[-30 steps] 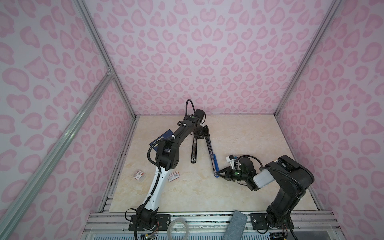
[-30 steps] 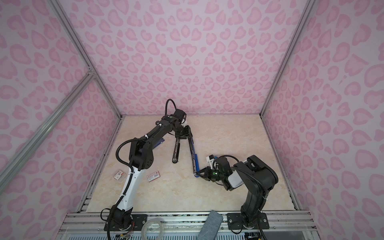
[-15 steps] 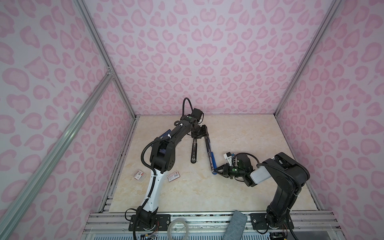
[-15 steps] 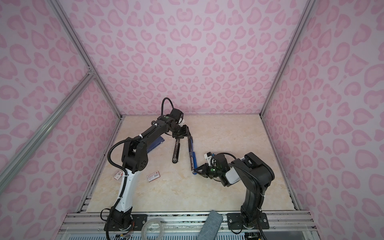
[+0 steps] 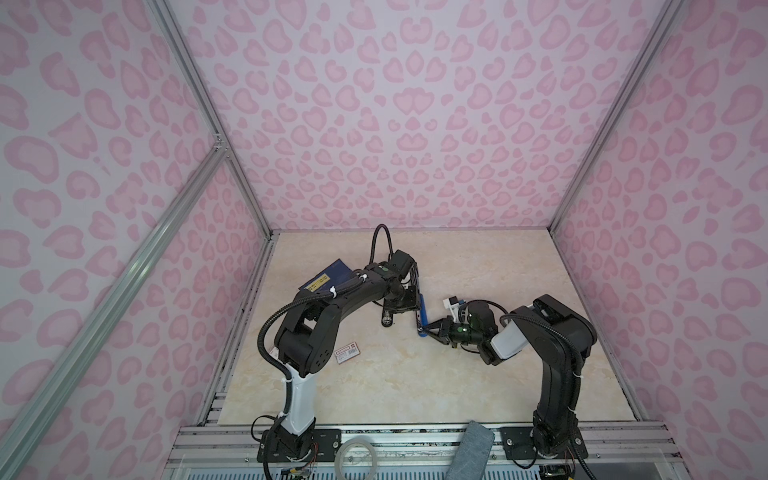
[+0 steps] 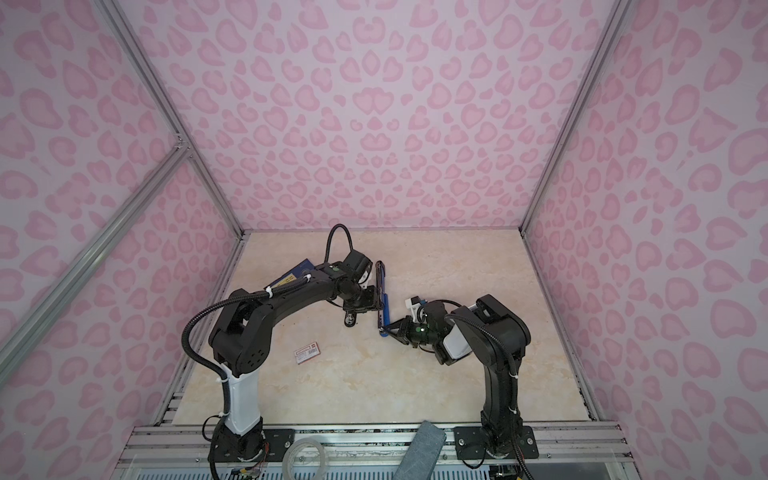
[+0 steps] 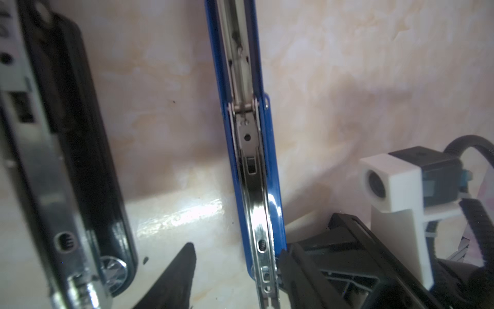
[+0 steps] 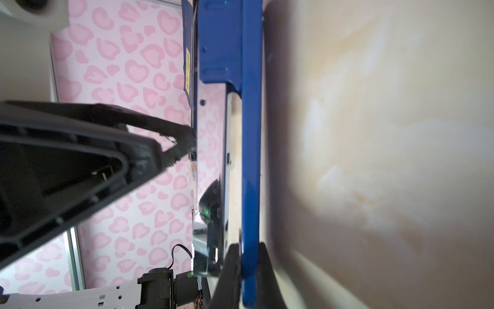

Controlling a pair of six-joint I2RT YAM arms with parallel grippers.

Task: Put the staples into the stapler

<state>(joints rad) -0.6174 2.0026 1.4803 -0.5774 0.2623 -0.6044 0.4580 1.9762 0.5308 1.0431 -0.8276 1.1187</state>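
Note:
The stapler (image 5: 421, 312) lies swung open on the table, blue with a shiny metal rail, a separate black stapler beside it. My right gripper (image 8: 248, 248) is shut on the blue stapler's free end, also seen in both top views (image 5: 428, 330) (image 6: 387, 329). My left gripper (image 7: 238, 264) is open and straddles that same stapler further up, seen from above (image 5: 406, 297) (image 6: 366, 300). One of its fingers (image 8: 184, 139) touches the rail. The staples do not show in any view.
A dark blue booklet (image 5: 328, 276) with a yellow label lies behind the left arm. A small white red-labelled box (image 5: 347, 353) sits near the left arm's elbow, another (image 5: 273, 353) half hidden behind it. A tape roll (image 5: 355, 457) and a grey pad (image 5: 469, 453) rest on the front rail.
The left gripper has opened wider. The right gripper has drawn the blue stapler's end a little to the left and away, and the left arm's elbow has swung left.

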